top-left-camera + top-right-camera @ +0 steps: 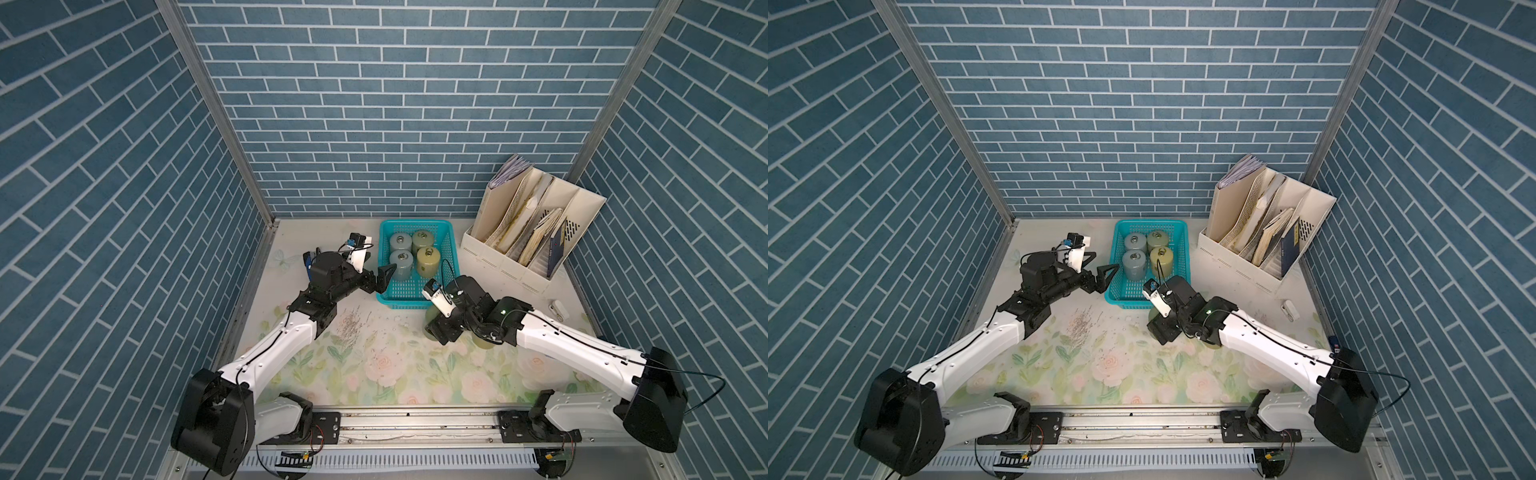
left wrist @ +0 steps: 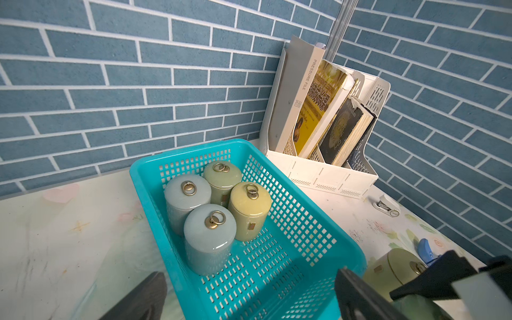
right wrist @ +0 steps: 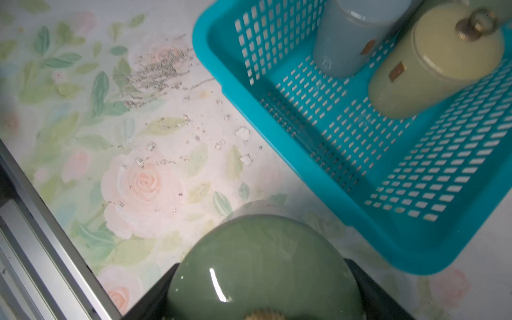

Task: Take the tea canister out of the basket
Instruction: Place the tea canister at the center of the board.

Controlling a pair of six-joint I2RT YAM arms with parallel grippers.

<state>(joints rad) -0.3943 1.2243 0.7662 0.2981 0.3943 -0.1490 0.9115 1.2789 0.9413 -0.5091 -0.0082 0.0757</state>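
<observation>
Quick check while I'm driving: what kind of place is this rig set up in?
Likely a staged test booth, not a real room: blue brick-print wall panels on aluminium posts, a floral table cover, and a cream file organizer with books as a desk prop.

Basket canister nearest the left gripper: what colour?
Pale grey-blue canister, brass ring knob; clearest in left wrist view.

Green tea canister (image 3: 263,263) in black pincer (image 3: 264,310), turquoise basket (image 3: 368,221) beside, grey canister (image 3: 346,47) and yellow-green canister (image 3: 432,72) inside, floral table (image 3: 138,180)
</observation>
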